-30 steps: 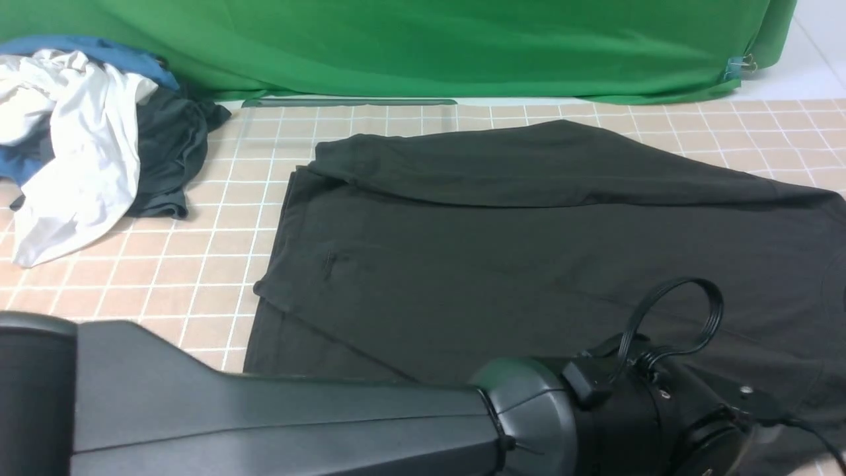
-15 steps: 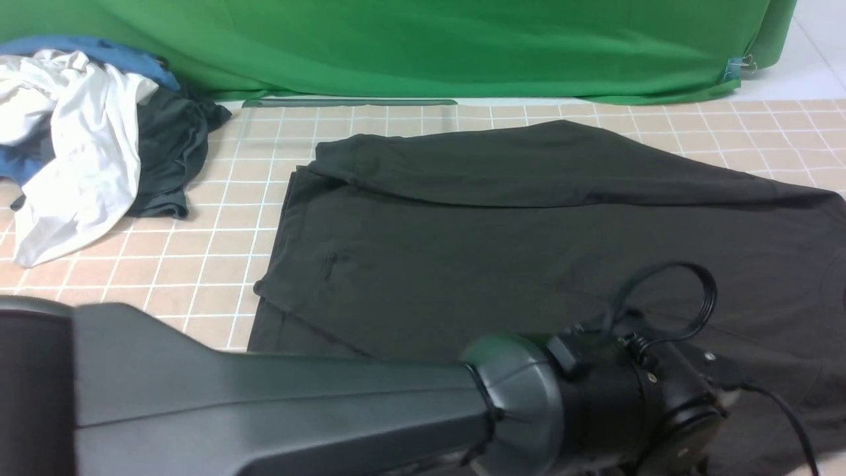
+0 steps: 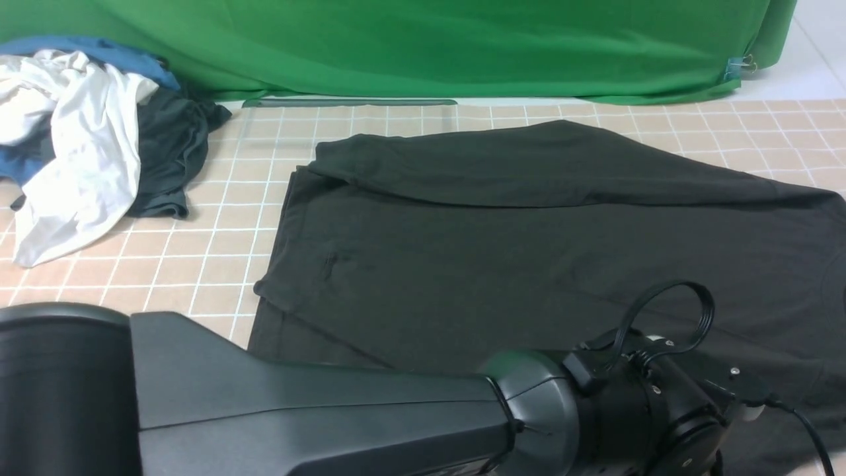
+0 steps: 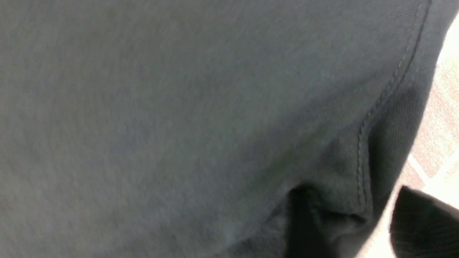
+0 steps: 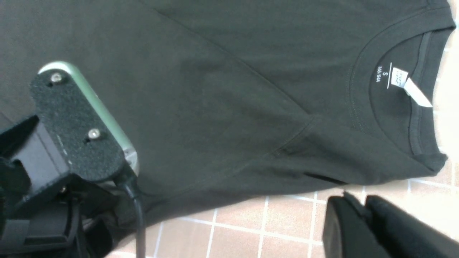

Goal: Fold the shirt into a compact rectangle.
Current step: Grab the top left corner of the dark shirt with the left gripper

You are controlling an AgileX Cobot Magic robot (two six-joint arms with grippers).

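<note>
At the far left of the peach checked tablecloth (image 3: pixel 198 264) lies a heap of loose clothes, a crumpled white garment (image 3: pixel 73 152) against a smaller dark grey garment (image 3: pixel 168 158); we set these aside. Across the middle and right spreads the large plain black soft-fabric T-shirt (image 3: pixel 529 251), flat, its far long side lying folded inward over the body. At its nearer right edge the left gripper (image 4: pixel 355 200) sits low over a stitched hem (image 4: pixel 362 143), fingers apart with the hem between them, clamping nothing. Farthest right, just beside the ribbed collar (image 5: pixel 394 118), the right gripper (image 5: pixel 362 202) hovers over the tablecloth, fingers all but together and empty. We judge the matching near-side lengthwise fold to be in hand. The next move calls for both grippers to pinch the near edge, the left one spreading first, then to lift and carry it evenly across.
</note>
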